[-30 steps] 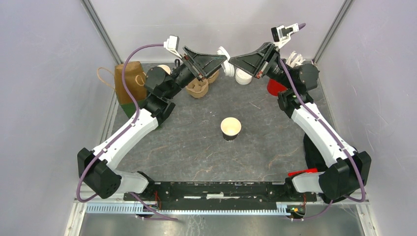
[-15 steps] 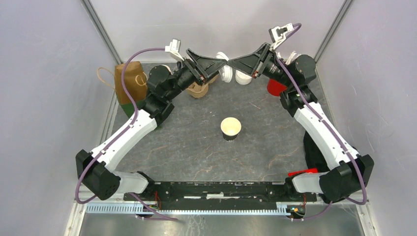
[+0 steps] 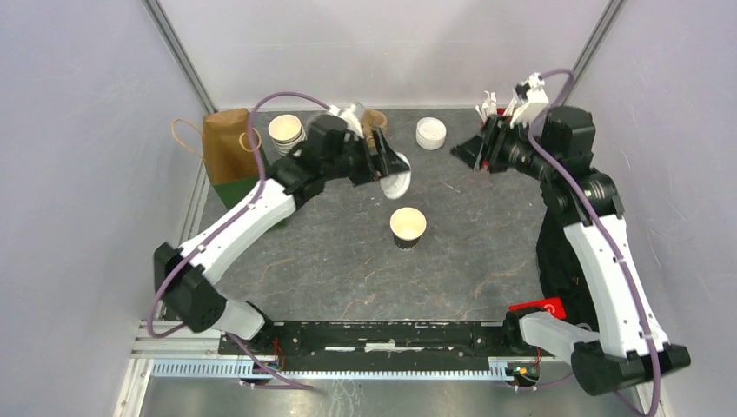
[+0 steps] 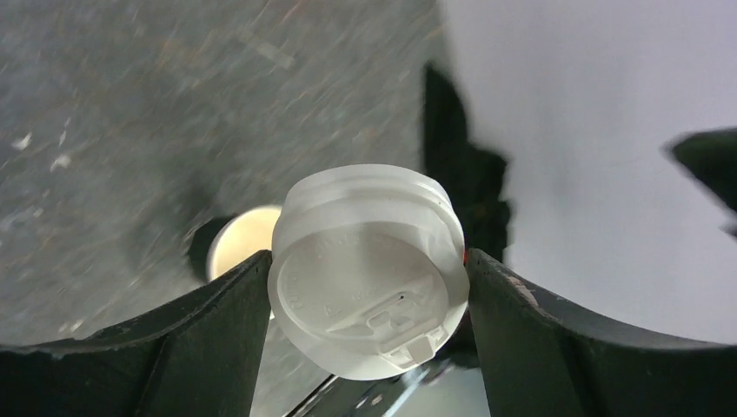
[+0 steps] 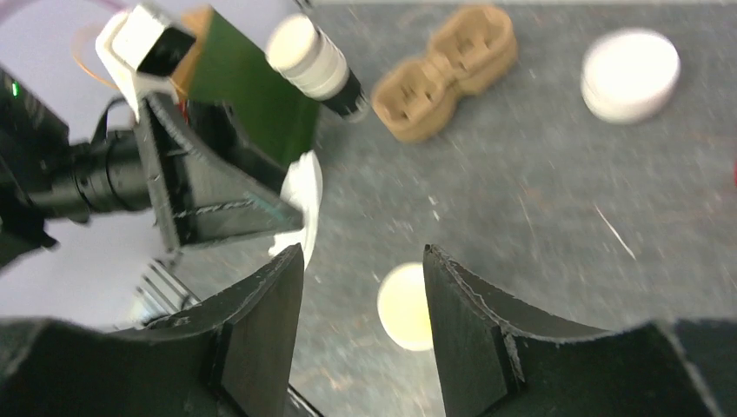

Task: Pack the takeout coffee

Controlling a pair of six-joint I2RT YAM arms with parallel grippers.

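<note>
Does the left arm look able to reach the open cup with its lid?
Probably yes: the left end effector, gripping the lid, hangs just beyond the open cup. Nothing stands between them, and the right end effector is off to the side.

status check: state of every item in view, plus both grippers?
left gripper: shut on lid, lid tilted
right gripper: open, empty
coffee cup: upright, lidless
cup stack: upright, no lids
lid stack: lying flat
paper bag: standing upright
cup carrier: lying flat, empty
</note>
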